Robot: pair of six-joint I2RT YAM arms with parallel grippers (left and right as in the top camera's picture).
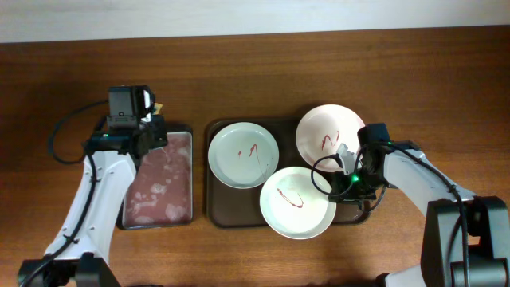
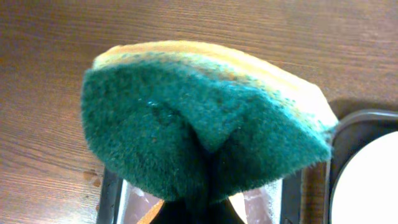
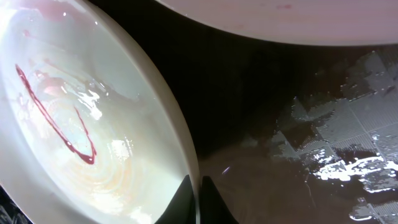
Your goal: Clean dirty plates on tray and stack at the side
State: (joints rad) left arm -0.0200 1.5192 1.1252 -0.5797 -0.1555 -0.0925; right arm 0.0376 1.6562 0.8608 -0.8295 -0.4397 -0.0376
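Three dirty plates with red scribbles lie on the dark brown tray (image 1: pixel 217 209): one at the left (image 1: pixel 243 154), one at the back right (image 1: pixel 329 135), one at the front (image 1: pixel 296 202). My right gripper (image 1: pixel 341 186) is shut on the right rim of the front plate (image 3: pixel 81 124), which looks tilted in the right wrist view; its fingertips (image 3: pixel 198 198) pinch the rim. My left gripper (image 1: pixel 137 127) is shut on a green and yellow sponge (image 2: pixel 205 118) above the small black tray's back edge.
The smaller black tray with a pinkish inside (image 1: pixel 159 182) sits left of the brown tray. The back right plate's rim (image 3: pixel 292 18) is close above the held plate. Bare wooden table (image 1: pixel 255 80) lies behind the trays.
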